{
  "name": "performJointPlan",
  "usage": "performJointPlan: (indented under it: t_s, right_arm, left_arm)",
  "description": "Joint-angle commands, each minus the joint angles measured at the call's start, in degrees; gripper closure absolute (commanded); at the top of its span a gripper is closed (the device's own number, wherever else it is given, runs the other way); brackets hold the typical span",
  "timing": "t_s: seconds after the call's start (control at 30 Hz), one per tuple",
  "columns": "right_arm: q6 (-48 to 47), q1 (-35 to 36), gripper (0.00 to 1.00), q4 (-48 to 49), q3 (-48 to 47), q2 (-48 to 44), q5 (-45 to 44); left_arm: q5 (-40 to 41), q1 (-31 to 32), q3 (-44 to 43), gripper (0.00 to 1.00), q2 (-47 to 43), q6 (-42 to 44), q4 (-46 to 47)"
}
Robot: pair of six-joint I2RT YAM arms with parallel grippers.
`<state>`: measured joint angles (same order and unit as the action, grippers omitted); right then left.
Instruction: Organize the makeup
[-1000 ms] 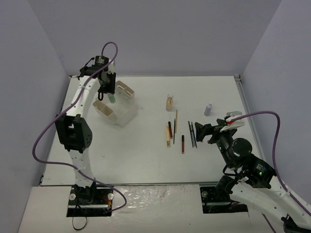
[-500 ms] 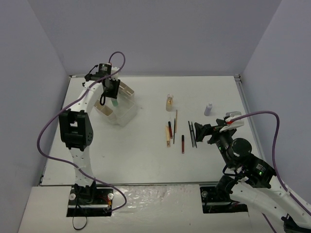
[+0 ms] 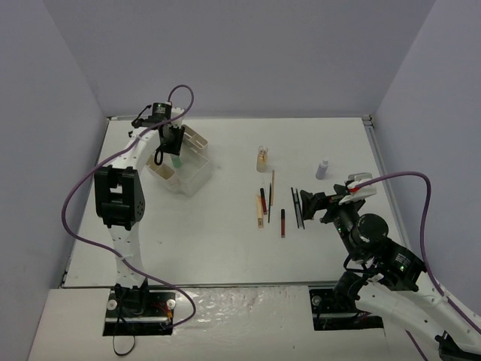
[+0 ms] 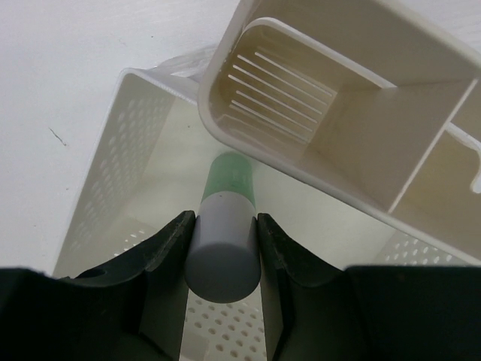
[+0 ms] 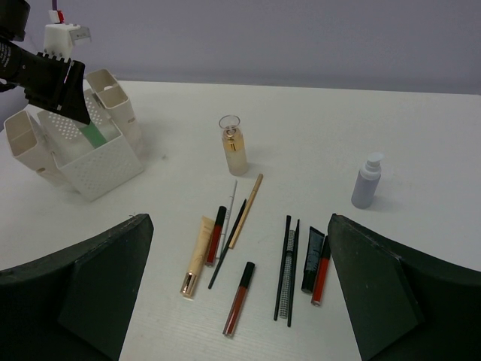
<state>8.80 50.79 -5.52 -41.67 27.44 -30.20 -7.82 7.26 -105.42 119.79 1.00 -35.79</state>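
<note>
My left gripper (image 3: 173, 147) is shut on the pale green bottle (image 4: 224, 226) by its grey cap, over the perforated bin of the white box (image 3: 192, 174); it also shows in the right wrist view (image 5: 92, 134). My right gripper (image 5: 239, 289) is open and empty, above the loose makeup. On the table lie a gold bottle (image 5: 234, 146), a grey-lilac bottle (image 5: 366, 180), a tan tube (image 5: 195, 254), red sticks (image 5: 239, 297) and thin black pencils (image 5: 285, 267). The top view shows these items mid-table (image 3: 272, 203).
The white box has tilted side compartments (image 4: 323, 113) beside the perforated bin (image 4: 113, 165). Grey walls enclose the table on three sides. The table's far edge (image 3: 240, 118) runs behind the box.
My left gripper has moved mostly down with the green bottle, staying over the box's perforated bin. The right arm has barely moved.
</note>
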Motion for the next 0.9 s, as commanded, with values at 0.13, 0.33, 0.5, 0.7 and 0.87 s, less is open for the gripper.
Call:
performJointPlan:
  t_s: [0.13,0.33,0.5,0.7,0.87]
  right_arm:
    - [0.1,0.7,0.0,3.6,0.0,1.4,-0.3]
    - [0.1,0.7,0.0,3.6,0.0,0.8,-0.4]
    - [0.1,0.8,0.0,3.6,0.0,1.0,-0.5]
    - [0.1,0.8,0.0,3.6,0.0,0.8,-0.4]
    - [0.3,0.8,0.0,3.6,-0.1,0.2,-0.5]
  left_arm:
    - [0.6,-1.0,-0.3,0.64,-2.3,0.4,3.3]
    - [0.7,-0.9,-0.3,0.44,-3.1,-0.2,2.3]
    - [1.6,-1.0,-0.9,0.3,-5.5,-2.2,1.1]
    - [2.5,-0.8,-3.7,0.22,-10.5,-4.0,-2.3]
    - [5.6,1.3,-6.7,0.13,-15.2,-6.3,-6.6]
